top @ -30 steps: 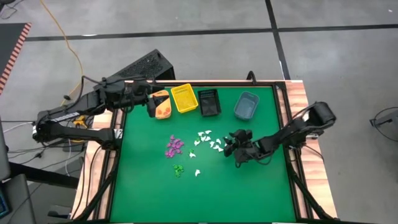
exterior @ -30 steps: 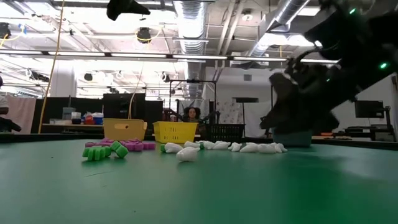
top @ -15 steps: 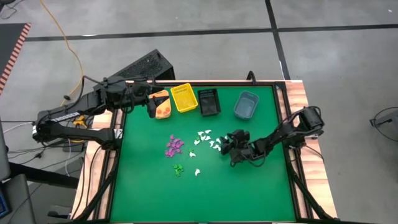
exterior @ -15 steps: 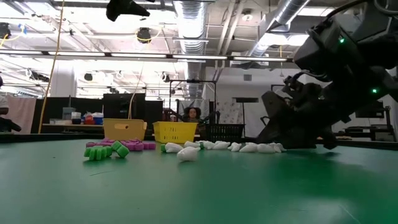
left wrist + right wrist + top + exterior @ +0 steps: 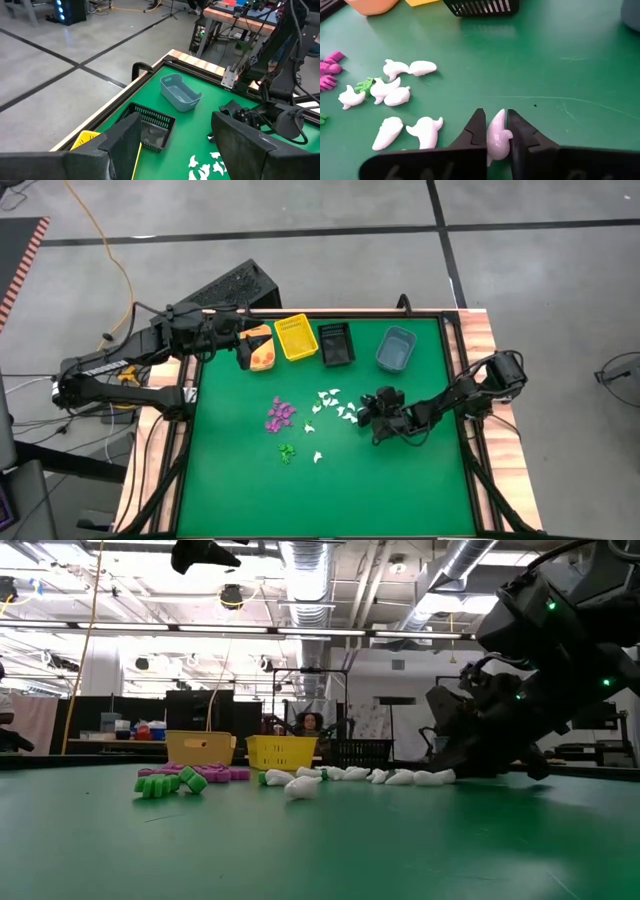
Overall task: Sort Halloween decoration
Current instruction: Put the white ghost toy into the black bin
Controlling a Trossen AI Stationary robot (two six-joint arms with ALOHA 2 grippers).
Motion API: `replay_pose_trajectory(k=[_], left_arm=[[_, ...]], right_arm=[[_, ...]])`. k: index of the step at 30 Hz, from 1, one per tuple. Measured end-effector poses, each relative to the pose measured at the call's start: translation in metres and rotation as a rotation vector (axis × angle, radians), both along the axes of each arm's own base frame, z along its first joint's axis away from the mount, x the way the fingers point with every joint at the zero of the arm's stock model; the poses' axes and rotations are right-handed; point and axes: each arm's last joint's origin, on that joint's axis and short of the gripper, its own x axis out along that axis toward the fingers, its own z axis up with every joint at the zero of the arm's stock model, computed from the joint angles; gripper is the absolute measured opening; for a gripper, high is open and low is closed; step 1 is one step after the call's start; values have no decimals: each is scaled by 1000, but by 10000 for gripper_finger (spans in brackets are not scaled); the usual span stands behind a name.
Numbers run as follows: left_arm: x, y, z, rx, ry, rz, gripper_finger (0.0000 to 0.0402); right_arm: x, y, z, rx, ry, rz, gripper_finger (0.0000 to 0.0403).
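The Halloween decoration lies in loose groups on the green table (image 5: 400,480): white trinkets (image 5: 335,402), purple ones (image 5: 281,415) and green ones (image 5: 287,451). My right gripper (image 5: 366,413) stands low at the right end of the white group, shut on one white trinket (image 5: 497,134). In the low view it (image 5: 450,772) reaches down to the table top. My left gripper (image 5: 244,350) hangs open above the orange bin (image 5: 264,352) at the far left, with nothing between its fingers (image 5: 125,142). My right gripper pinches a white trinket by its two flat sides (image 5: 496,129) between its two fingers (image 5: 476,131). The fingers slant down from the table's right side. The trinket stands on edge in the gap, down at the table top; whether it rests there I cannot tell.
Four small bins stand in a row along the far edge: orange, yellow (image 5: 296,338), black (image 5: 336,344) and blue-grey (image 5: 396,348). A lone white trinket (image 5: 318,457) lies beside the green ones. The nearest third of the table is bare green mat.
My right gripper has sunk to the table and moved slightly toward the white trinkets, rolling a little. It has shut on one white trinket at the group's right end. The other trinkets lie as before.
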Motion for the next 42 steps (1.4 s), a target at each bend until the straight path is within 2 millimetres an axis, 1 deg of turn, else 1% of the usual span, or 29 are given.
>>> replay_pose_trajectory(k=[4,7,9,11,16,22,26,30,35,39,42], left_arm=[[0,0,0,0,-1,0,232],[0,0,0,6,-1,-1,231],[0,0,1,19,-1,-3,232],[0,0,2,31,-8,-5,232],[0,0,2,54,3,-10,232],[0,0,3,72,1,-14,232],[0,0,3,72,-3,-13,232],[1,0,3,70,-4,-16,232],[0,0,4,64,-8,-16,232],[-3,-1,5,66,-17,-18,232],[-4,-2,6,69,-22,-18,232]], right_arm=[[0,0,12,14,-35,8,26],[0,-2,27,23,-59,36,28],[-1,-4,43,15,-92,56,28],[-3,-6,57,-13,-120,69,26],[-10,-14,87,-80,-163,85,28],[-13,-30,113,-162,-196,75,28],[0,-52,127,-225,-136,118,28],[19,-82,138,-269,-87,138,28],[41,-119,144,-320,-49,160,29],[58,-147,139,-298,-16,195,38],[70,-163,130,-270,8,197,54]])
